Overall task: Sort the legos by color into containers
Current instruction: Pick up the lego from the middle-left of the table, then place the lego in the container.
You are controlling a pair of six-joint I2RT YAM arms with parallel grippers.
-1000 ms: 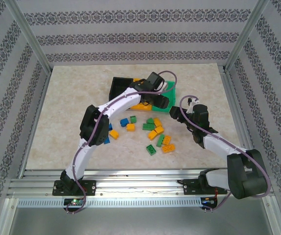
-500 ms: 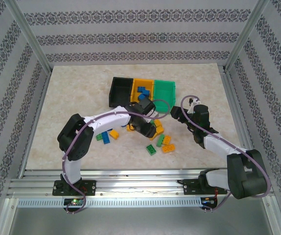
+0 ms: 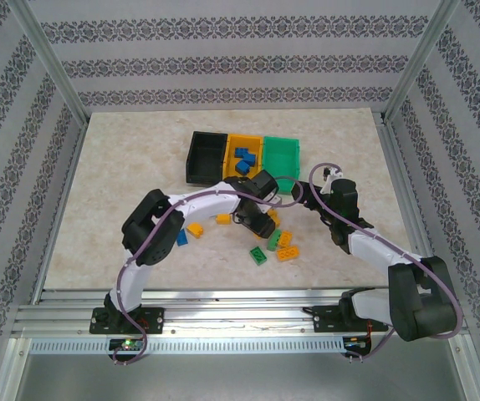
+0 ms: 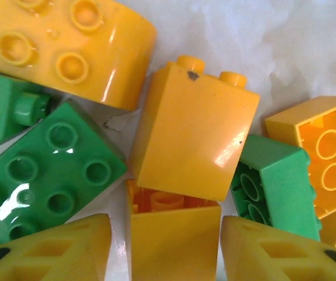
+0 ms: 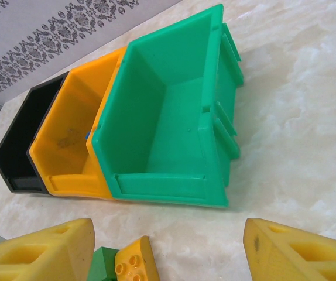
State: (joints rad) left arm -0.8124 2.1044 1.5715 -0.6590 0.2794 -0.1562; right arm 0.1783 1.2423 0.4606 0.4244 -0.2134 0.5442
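The left arm rises from its base at the near edge, folds at a raised elbow and runs its white forearm to the right across the bench (image 3: 123, 184). Its wrist is bent down, so the left pincer (image 3: 263, 224) points into the loose legos (image 3: 275, 241) in front of the bins. In the wrist view its two yellow fingers (image 4: 57, 252) stand narrow on either side of an upright orange brick (image 4: 174, 240), close to its flanks. I cannot tell whether they press on it. Green and orange bricks crowd all round. The right arm reaches from its base up and to the left, wrist low, with the right pincer (image 3: 300, 195) just before the near corner of the green bin (image 3: 280, 150). Its jaws are spread wide with nothing between them. The black bin (image 3: 205, 156), orange bin (image 3: 244, 139) and green bin sit joined in a row at mid-bench, with blue bricks (image 3: 242, 159) lying in the orange one. A few more legos lie scattered to the left of the pile.
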